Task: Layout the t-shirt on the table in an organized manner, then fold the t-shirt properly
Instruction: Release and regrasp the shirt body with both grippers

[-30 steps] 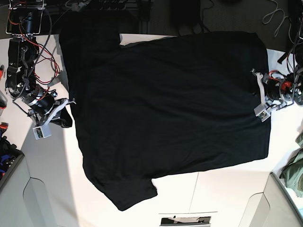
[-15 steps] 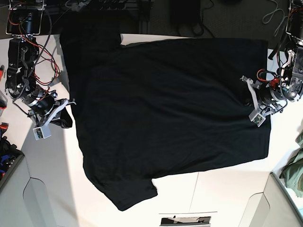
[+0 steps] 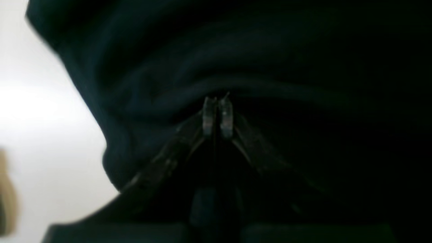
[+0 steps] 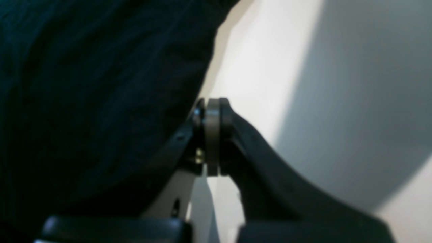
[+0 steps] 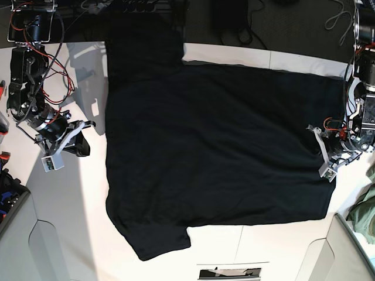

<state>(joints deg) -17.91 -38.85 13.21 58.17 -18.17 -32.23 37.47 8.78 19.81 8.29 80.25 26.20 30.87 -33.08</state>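
Observation:
The black t-shirt (image 5: 217, 146) lies spread flat over most of the white table (image 5: 263, 234), one sleeve at the back left and one at the front left. My left gripper (image 5: 323, 151) sits on the shirt's right edge. In the left wrist view its fingertips (image 3: 217, 116) are pressed together, and folds of the t-shirt (image 3: 168, 67) bunch at them. My right gripper (image 5: 85, 140) hovers over bare table just left of the shirt, apart from it. In the right wrist view it (image 4: 212, 114) is shut with nothing in it, beside the t-shirt (image 4: 84, 84).
An olive-green garment (image 5: 366, 211) lies at the right edge. Grey bins stand at the front left (image 5: 17, 234) and front right (image 5: 351, 252). Cables and dark gear run behind the table's far edge. Red-handled tools (image 5: 3, 158) sit at the far left.
The whole t-shirt has slid toward the base view's right and front with my left gripper. Its left edge has drawn away from my right gripper, which stayed put.

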